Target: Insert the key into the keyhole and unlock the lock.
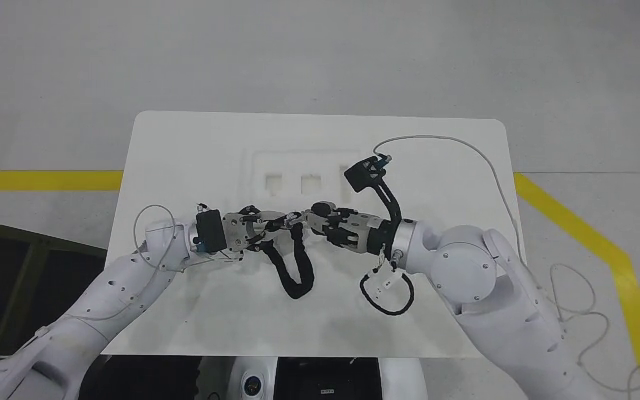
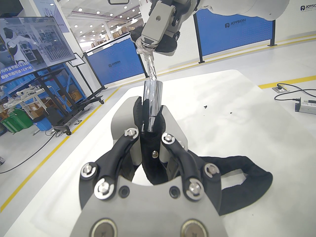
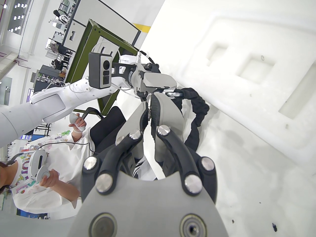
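My left gripper is shut on the lock, a chrome cylinder held roughly level above the table. The lock's black sleeved cable loops down toward the table, as the top view shows. Beside it, my right gripper is shut on the head of a silver key. The key's blade slants down, its tip at the cylinder's free end. In the top view both grippers meet over the table's middle, left and right. In the right wrist view my own fingertips hide most of the key.
A white foam tray with rectangular pockets lies on the white table behind the grippers. A thin black cord loop hangs from the right arm's wrist. A white cable arcs over the back right.
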`<state>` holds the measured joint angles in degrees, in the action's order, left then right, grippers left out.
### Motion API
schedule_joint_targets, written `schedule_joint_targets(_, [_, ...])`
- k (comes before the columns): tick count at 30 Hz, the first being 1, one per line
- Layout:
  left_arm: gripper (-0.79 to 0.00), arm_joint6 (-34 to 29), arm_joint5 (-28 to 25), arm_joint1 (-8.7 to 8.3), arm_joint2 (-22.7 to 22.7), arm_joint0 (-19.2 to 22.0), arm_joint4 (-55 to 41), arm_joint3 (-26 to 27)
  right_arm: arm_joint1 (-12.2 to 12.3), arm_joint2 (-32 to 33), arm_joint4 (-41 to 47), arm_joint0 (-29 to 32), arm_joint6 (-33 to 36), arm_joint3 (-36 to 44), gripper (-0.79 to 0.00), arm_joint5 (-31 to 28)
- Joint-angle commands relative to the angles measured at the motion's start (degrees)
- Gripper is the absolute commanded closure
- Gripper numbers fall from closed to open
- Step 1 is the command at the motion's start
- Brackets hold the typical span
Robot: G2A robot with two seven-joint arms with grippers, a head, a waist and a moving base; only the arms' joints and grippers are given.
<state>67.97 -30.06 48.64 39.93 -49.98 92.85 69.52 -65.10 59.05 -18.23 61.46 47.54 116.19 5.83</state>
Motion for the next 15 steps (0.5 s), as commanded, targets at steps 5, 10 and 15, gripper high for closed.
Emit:
schedule_joint_targets(5, [0.000,0.00,0.00,0.00,0.00,0.00,0.00,0.00,-0.05,0.01,0.16,-0.05,0.13,-0.41,0.000,-0.03])
schedule_joint_targets(10, [0.000,0.00,0.00,0.00,0.00,0.00,0.00,0.00,-0.17,-0.26,0.55,-0.31,0.20,-0.53,0.000,-0.14])
schedule_joint_targets(15, [0.000,0.00,0.00,0.00,0.00,0.00,0.00,0.00,-0.28,-0.73,0.34,-0.51,0.20,-0.33,0.000,-0.06])
